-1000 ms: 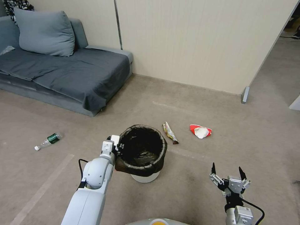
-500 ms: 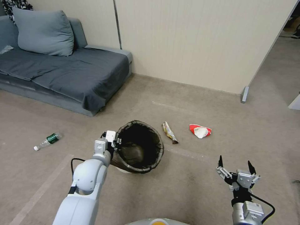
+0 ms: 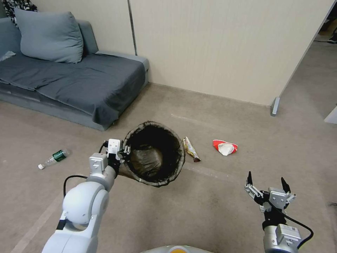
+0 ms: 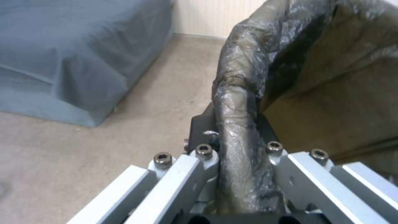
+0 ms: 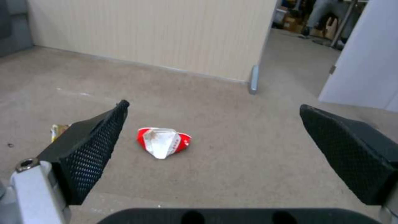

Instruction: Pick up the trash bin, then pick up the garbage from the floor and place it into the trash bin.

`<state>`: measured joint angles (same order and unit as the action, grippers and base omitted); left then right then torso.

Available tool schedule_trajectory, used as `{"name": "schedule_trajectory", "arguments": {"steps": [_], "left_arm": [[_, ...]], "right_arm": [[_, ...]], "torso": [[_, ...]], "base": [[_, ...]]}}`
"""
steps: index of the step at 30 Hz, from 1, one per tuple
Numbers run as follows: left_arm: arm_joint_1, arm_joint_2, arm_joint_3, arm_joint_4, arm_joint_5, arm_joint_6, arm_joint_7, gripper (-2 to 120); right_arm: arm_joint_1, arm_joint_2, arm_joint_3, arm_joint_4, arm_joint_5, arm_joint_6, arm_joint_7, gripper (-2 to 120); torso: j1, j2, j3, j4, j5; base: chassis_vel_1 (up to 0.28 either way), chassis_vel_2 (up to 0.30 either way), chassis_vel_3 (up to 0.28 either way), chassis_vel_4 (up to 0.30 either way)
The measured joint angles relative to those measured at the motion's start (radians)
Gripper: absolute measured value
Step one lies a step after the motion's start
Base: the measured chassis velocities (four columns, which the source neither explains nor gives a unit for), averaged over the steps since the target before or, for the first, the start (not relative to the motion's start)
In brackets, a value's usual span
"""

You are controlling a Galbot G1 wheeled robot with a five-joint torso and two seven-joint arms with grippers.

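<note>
Trash bin (image 3: 153, 154) now off the floor, held up by the left gripper (image 3: 121, 154), whose fingers are clamped on the bag-lined rim (image 4: 240, 124) at the bin's left side. A second ago the bin stood upright on its white base; half a second ago it was already tipping. It is now higher and tilted so the open mouth faces the head camera, base hidden behind the body. Left arm has risen.

Right gripper (image 3: 268, 189) hangs low on the robot's right, fingers spread wide and holding nothing. It sits a little farther right and higher than a second ago.

Litter unchanged on the floor:
- red-and-white wrapper (image 3: 225, 147), ahead of the right gripper, well apart from it
- slim wrapper (image 3: 191, 149), just beside the bin's right edge in the head view
- clear bottle (image 3: 53, 159), far left, in front of the grey sofa (image 3: 70, 80)
</note>
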<state>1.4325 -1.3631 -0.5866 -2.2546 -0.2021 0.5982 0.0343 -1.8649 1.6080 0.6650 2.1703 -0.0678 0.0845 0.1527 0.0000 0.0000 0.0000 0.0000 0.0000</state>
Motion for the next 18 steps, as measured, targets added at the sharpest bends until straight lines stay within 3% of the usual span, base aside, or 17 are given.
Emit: {"name": "schedule_trajectory", "arguments": {"steps": [12,18], "left_arm": [[0.085,-0.026,-0.061,-0.031,-0.016,-0.069,0.013,4],[0.100,-0.034,-0.070,-0.033,-0.023,-0.072,0.014,4]], "right_arm": [[-0.002,0.000,0.003,0.007,-0.007,0.015,-0.037,100],[-0.001,0.000,0.003,-0.001,-0.003,0.017,-0.037,100]], "torso": [[0.000,0.000,0.000,0.0000,-0.0001],[0.000,0.000,0.000,0.0001,0.0001]], "base": [[-0.010,0.013,0.006,-0.008],[-0.100,0.113,0.115,-0.110]]}}
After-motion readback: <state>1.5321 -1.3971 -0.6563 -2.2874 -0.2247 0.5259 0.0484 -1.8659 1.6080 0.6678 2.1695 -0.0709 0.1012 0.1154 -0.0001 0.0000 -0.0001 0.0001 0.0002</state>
